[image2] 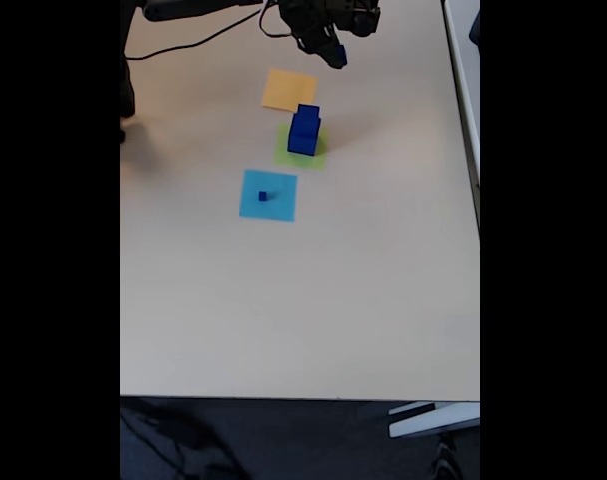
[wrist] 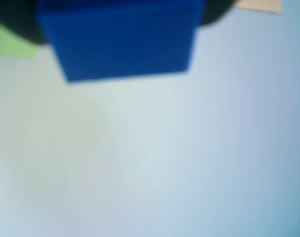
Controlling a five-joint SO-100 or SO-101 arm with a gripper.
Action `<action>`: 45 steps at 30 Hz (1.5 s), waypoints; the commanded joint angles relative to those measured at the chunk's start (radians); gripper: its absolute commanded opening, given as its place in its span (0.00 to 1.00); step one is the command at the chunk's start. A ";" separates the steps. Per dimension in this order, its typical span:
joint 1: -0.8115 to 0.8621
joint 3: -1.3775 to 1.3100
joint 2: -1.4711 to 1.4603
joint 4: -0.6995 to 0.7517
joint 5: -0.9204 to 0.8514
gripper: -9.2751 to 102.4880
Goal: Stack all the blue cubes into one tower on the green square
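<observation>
Holding a blue cube tight in the gripper, up at one o'clock from the tower on the green square, ready to stack.

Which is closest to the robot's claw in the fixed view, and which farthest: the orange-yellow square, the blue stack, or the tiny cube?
From the gripper outward:
1. Orange-yellow square, just below it.
2. Blue stack, on the green square.
3. Tiny cube, on the light-blue square.

The fixed view looks down from high above the table; the wrist view hangs close over it.
</observation>
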 commanded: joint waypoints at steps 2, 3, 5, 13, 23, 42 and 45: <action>0.034 -0.069 0.123 0.008 -0.034 0.08; 0.040 -0.069 0.127 0.008 -0.041 0.08; 0.051 -0.067 0.135 0.017 -0.044 0.08; 0.081 -0.029 0.166 0.031 -0.051 0.08; 0.143 0.066 0.204 0.060 -0.052 0.08; 0.178 0.146 0.236 0.170 -0.038 0.08; 0.183 0.166 0.236 0.172 -0.043 0.08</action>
